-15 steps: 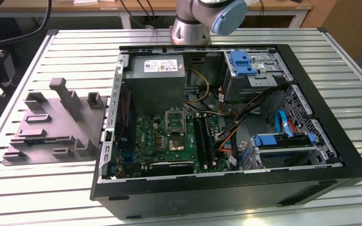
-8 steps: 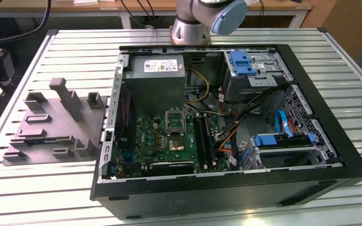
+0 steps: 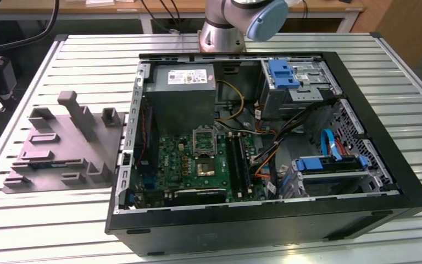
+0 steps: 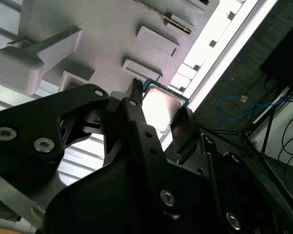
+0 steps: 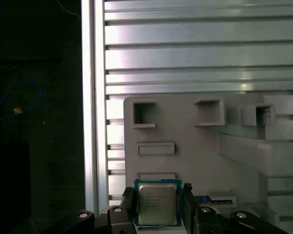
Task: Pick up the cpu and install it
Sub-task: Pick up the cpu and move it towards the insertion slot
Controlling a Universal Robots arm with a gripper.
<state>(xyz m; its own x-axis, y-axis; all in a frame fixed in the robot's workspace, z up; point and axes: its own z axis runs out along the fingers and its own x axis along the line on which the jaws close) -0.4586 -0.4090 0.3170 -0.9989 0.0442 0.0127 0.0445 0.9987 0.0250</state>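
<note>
My fingers look clamped on two opposite edges of the cpu, just over the grey tray. I judge it light, stiff and fragile underneath, so I grip edges only.

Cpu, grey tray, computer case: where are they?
cpu [image 5: 157, 204], first wrist view, middle of silvery top.
grey tray [image 3: 68, 142], exterior view, flat base.
computer case [image 3: 270, 221], exterior view, black side wall.
</note>
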